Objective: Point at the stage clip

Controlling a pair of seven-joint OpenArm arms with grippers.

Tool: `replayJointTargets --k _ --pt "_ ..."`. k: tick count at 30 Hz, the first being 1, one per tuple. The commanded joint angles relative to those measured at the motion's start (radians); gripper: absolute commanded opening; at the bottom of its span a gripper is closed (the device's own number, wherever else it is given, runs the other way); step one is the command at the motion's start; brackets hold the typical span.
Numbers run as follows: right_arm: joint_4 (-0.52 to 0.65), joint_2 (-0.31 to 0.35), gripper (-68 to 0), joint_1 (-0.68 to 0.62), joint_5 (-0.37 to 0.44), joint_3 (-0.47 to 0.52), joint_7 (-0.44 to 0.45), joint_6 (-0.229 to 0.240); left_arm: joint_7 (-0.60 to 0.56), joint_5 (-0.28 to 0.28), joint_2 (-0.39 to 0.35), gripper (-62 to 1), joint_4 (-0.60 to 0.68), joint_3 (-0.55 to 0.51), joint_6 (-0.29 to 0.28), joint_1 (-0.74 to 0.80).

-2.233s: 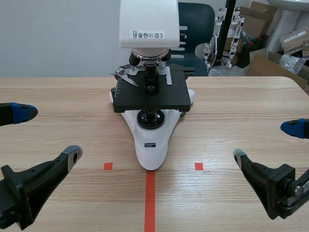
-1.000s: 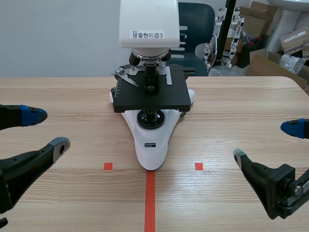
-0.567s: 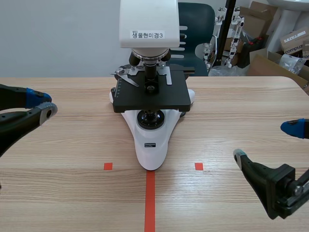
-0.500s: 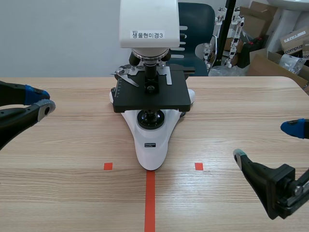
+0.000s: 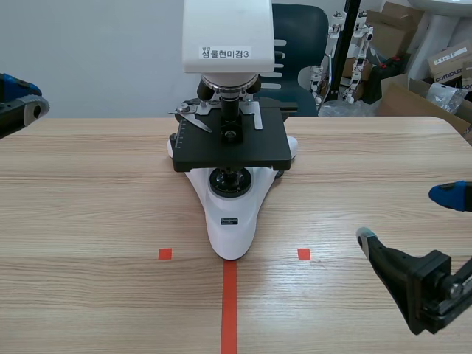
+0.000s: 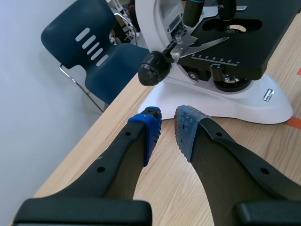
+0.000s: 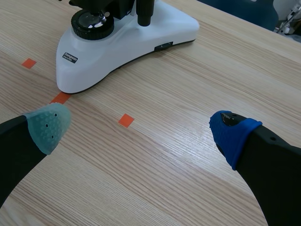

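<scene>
A white microscope point(image 5: 231, 221) stands mid-table with a black stage point(image 5: 232, 147). Silver stage clips point(image 5: 193, 119) lie on the stage beside the objective. My left gripper point(image 5: 24, 96) is raised at the far left edge of the table, well left of the microscope. In the left wrist view its fingers point(image 6: 148, 127) stand almost together with nothing between them, shut; the stage clip point(image 6: 207, 45) and a black focus knob point(image 6: 153, 74) lie ahead of them. My right gripper point(image 5: 407, 216) is held well above the table at the near right, open and holding nothing point(image 7: 140, 129), with the microscope base point(image 7: 127, 44) ahead of it.
A dark blue chair point(image 5: 299, 37) stands behind the table, also ahead of the left gripper point(image 6: 89, 52). Cardboard boxes point(image 5: 435, 74) and a rack are at the back right. Bare wood point(image 5: 110, 192) lies on both sides of the microscope.
My left gripper has closed from wide apart to nearly touching, and it has risen and moved toward the far left of the table. The right arm has not moved.
</scene>
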Motion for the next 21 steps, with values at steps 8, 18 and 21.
replayJointTargets --k 8,18,21 --pt "0.006 0.0 0.4 0.007 0.004 0.005 0.016 0.0 -0.011 0.042 -0.003 -49.6 -0.05 0.164 -0.001 -0.176" --pt "0.006 0.0 0.4 0.007 0.004 0.005 0.016 0.0 -0.01 0.075 0.002 -49.6 -0.061 0.261 0.007 -0.275" --pt "0.006 0.0 0.4 0.007 0.004 0.005 0.015 0.0 -0.003 0.098 0.023 -49.8 -0.083 0.272 0.007 -0.305"
